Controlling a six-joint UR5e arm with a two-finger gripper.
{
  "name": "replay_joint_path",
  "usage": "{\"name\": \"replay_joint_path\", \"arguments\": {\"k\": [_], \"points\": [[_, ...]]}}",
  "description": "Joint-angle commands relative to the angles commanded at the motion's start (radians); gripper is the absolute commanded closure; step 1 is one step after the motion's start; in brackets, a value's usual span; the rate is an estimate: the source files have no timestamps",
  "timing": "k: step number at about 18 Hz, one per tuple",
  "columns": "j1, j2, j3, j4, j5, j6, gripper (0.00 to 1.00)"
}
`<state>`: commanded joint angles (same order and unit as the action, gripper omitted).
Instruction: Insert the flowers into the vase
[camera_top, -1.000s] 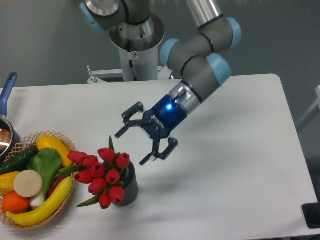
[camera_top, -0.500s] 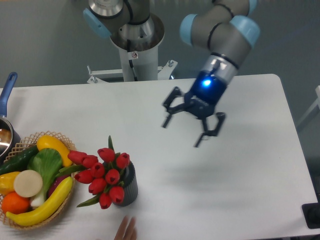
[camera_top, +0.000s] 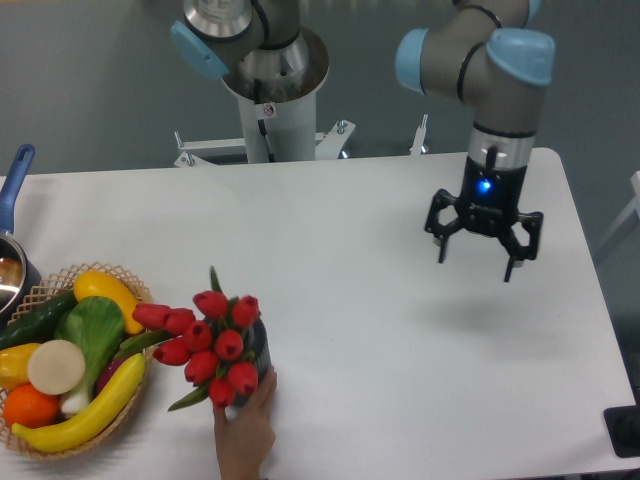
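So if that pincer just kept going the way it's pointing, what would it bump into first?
Probably just the bare white table. The pincer points down at a slant, open and empty, with nothing under it; the flowers and vase sit far off to the side.

No text, brand, number or sign can be read anywhere. The only mark that looks like a label is a small white sticker with a red spot (camera_top: 266, 109) on the front of the robot's pedestal (camera_top: 270, 120), which stands at the far edge of the desk (camera_top: 340, 230); whatever is printed on the sticker is too small and blurred to make out. On the gripper (camera_top: 483, 247), to the right of the pedestal, there is a glowing blue light (camera_top: 485, 185) on the wrist, but it is only a lamp with faint white lettering just below it, too blurred to read.
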<state>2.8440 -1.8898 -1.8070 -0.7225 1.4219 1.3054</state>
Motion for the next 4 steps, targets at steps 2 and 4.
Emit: {"name": "replay_joint_path", "arguments": {"k": [2, 4], "points": [[-0.003, -0.005, 0.000, 0.000, 0.006, 0.029, 0.00], [-0.006, -0.006, -0.002, -0.002, 0.006, 0.052, 0.00]]}}
